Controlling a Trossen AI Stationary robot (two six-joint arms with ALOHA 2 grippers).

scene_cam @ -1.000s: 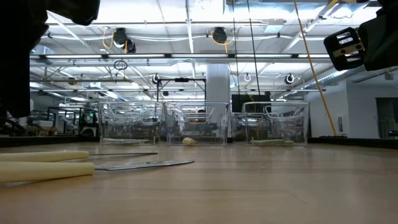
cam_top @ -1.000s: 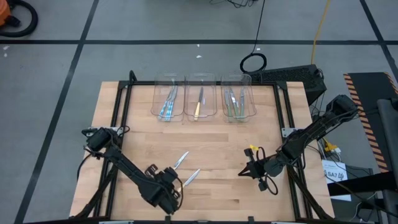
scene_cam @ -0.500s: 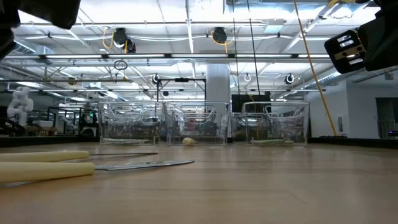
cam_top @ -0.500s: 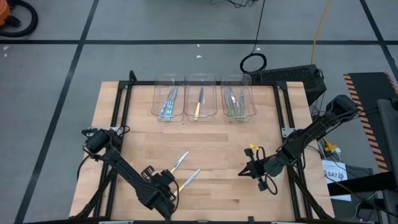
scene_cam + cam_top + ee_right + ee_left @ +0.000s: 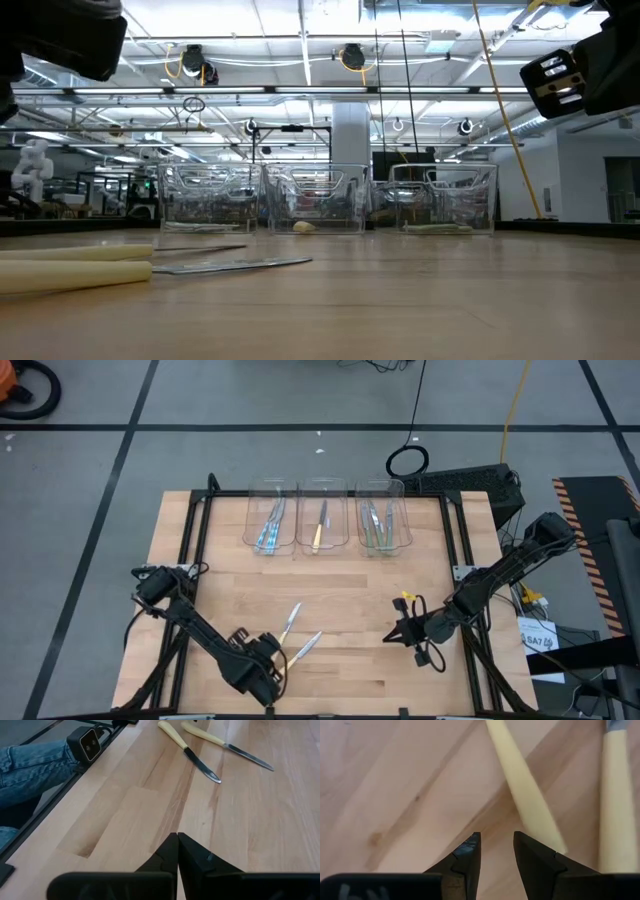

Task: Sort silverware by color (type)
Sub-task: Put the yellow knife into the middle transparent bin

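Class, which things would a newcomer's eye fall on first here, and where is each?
Two pale-yellow-handled knives lie loose on the near part of the wooden table, beside the left gripper. Three clear bins with sorted silverware line the far edge.

Even bright overhead light, left wrist close-up blurred

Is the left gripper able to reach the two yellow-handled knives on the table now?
Probably yes. The left gripper is open, empty and right beside the two yellow-handled knives, whose handles lie just ahead of its fingers with nothing between. The right gripper waits shut, well away.
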